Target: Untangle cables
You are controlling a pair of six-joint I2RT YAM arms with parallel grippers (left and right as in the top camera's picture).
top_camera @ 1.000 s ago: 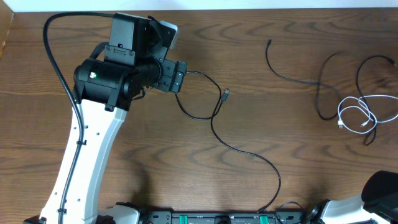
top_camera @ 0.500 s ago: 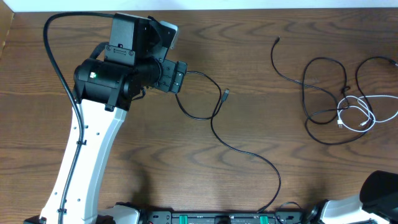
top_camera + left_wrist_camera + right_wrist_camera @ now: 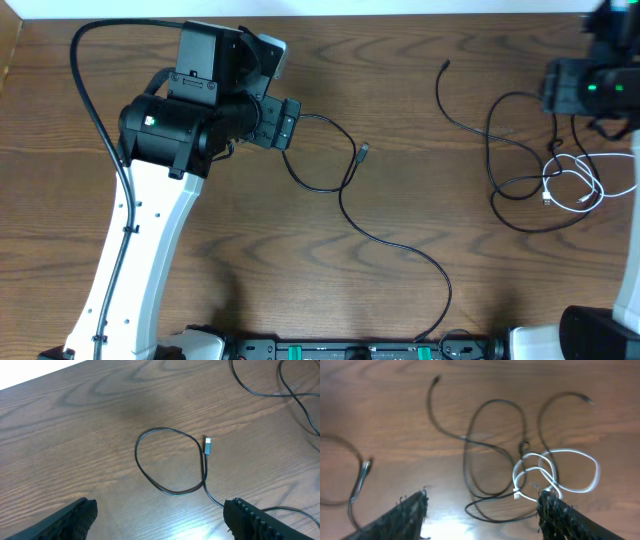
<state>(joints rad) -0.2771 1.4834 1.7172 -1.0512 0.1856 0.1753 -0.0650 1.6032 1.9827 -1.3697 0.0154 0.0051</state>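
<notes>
Left gripper and right gripper gape empty; grabbing white cable with black cables together could tighten the tangle.

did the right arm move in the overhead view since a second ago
Yes. The right arm was at the bottom right corner, nearer than the white cable; now it is at the top right, beyond that cable.

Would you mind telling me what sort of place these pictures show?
Likely a robotics lab bench: a wood-grain table, a left arm and right arm over it, and loose black cables and a white cable.
</notes>
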